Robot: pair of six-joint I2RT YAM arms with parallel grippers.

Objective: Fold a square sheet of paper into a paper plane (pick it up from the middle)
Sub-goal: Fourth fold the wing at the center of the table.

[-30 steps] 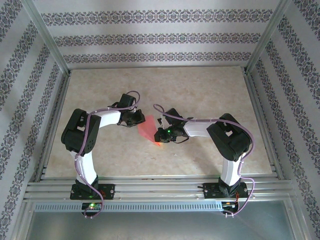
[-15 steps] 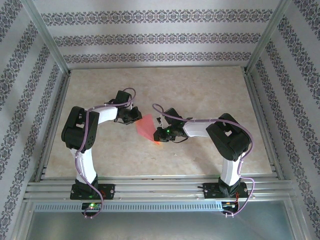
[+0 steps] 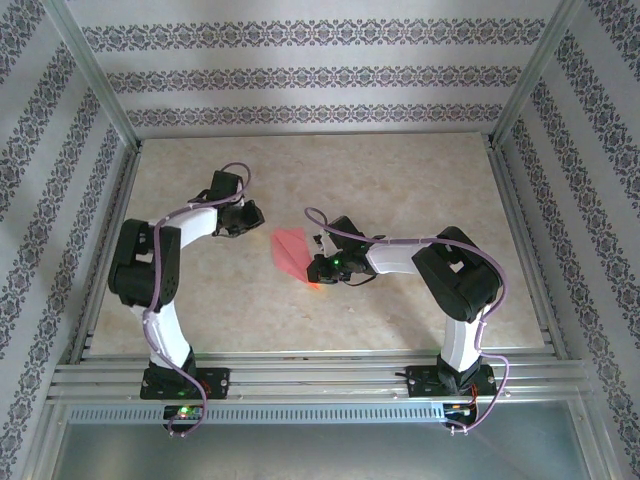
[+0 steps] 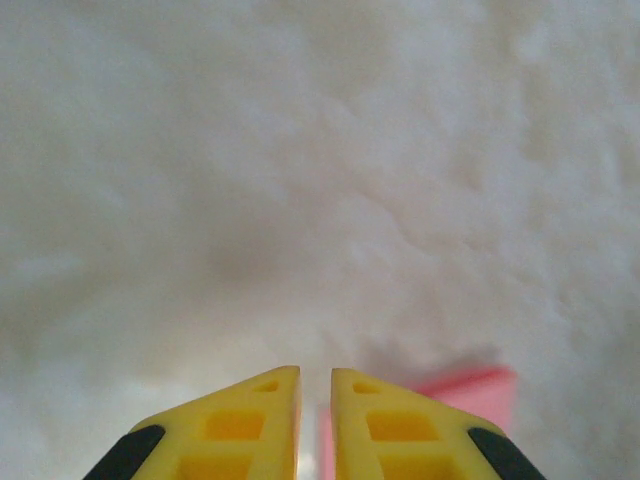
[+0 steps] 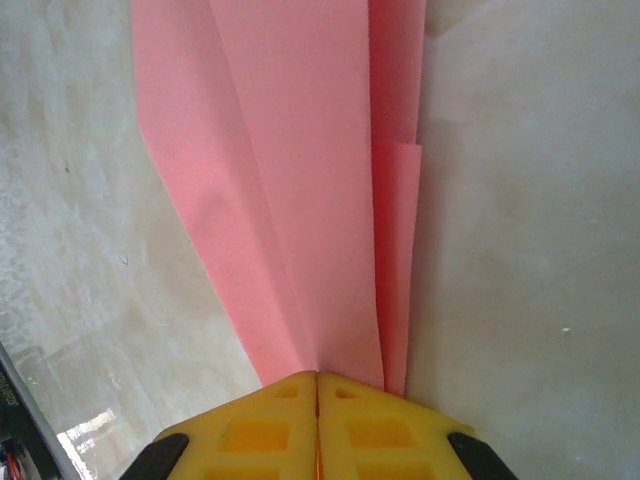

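Paper plane [image 3: 291, 251], a half-folded salmon-pink sheet, sits near the middle of the worktop [image 3: 420, 180] between the two arms. It is broad at its far end and narrows toward the right gripper [image 3: 314, 273]. The right gripper's jaws are closed tight on that narrow end. In the right wrist view the pink paper [image 5: 300, 200] comes straight out from between the yellow fingers [image 5: 270, 420] of the gripper [image 5: 317, 378]. Long creases and overlapping layers run away from them. Whether the sheet rests flat on the worktop or is slightly raised cannot be told.

The left gripper [image 3: 250, 214] is off to the left of the paper, not touching it. In its wrist view the gripper [image 4: 315, 372] has its jaws a narrow crack apart with nothing between them. A corner of the pink paper [image 4: 470, 385] shows just beyond on the right.
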